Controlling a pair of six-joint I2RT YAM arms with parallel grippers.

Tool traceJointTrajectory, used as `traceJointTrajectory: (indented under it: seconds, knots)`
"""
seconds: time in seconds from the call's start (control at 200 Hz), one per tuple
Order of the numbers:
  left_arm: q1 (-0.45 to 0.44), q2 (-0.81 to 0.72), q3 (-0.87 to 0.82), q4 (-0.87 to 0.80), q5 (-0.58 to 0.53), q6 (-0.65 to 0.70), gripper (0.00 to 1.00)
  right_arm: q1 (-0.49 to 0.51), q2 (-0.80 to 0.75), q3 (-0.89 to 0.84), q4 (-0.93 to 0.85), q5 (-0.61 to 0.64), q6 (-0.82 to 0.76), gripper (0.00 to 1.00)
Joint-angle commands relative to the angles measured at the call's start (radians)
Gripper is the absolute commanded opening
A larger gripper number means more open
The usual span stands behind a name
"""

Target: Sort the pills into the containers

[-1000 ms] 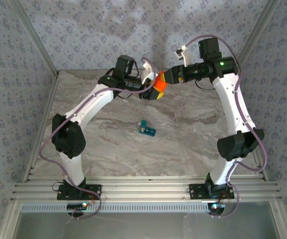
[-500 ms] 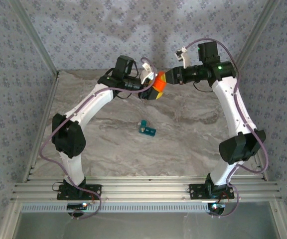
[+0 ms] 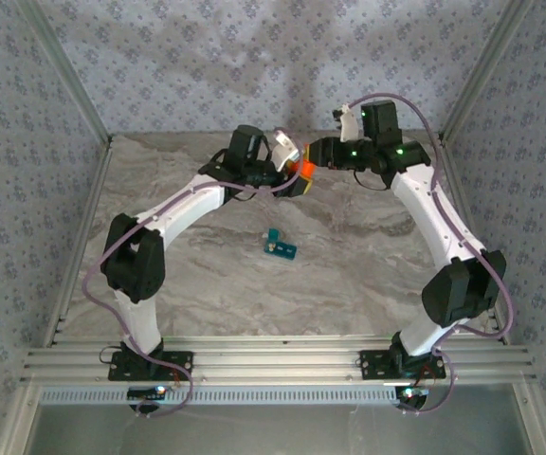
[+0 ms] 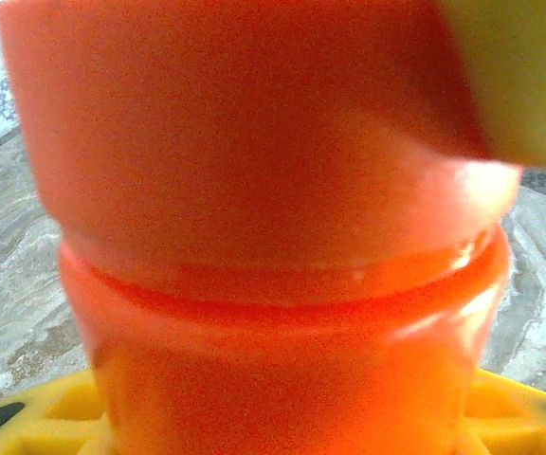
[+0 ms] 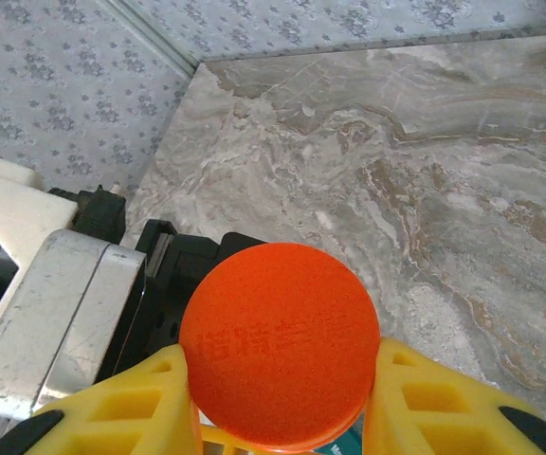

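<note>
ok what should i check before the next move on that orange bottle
1. The right gripper is shut on the cap: ok.
2. The left gripper clamps the orange bottle by its body: ok.
3. The cap sits on the bottle, not yet off: ok.
4. The teal pill box lies on the table, apart from both arms: ok.
5. The pill box lids are open to receive: cannot tell.
</note>
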State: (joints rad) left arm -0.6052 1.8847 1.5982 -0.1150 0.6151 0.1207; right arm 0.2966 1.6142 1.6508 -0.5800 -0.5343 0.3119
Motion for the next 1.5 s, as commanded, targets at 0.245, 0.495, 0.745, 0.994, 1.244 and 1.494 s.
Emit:
traceJointTrajectory:
  seconds: [0.245,0.495,0.745,0.994,1.244,1.494]
  knots:
    - [-0.006,-0.092,0.035,0.198,0.028,-0.045,0.00,-0.043,0.008,0.068,-0.103,-0.163,-0.009,0.56]
    - [0.052,-0.087,0.043,0.179,0.130,-0.073,0.00,-0.144,-0.043,0.059,-0.085,-0.461,-0.085,0.80]
    - [0.070,-0.059,0.115,0.014,0.291,-0.017,0.00,-0.181,-0.033,0.119,-0.129,-0.404,-0.155,0.81]
    - [0.070,-0.029,0.181,-0.141,0.375,0.050,0.00,-0.151,0.054,0.338,-0.306,-0.330,-0.274,0.87]
    - [0.071,-0.005,0.229,-0.216,0.398,0.084,0.00,-0.115,0.098,0.436,-0.397,-0.298,-0.323,0.88]
    - [0.064,0.010,0.259,-0.262,0.414,0.104,0.00,-0.081,0.128,0.478,-0.432,-0.281,-0.343,0.87]
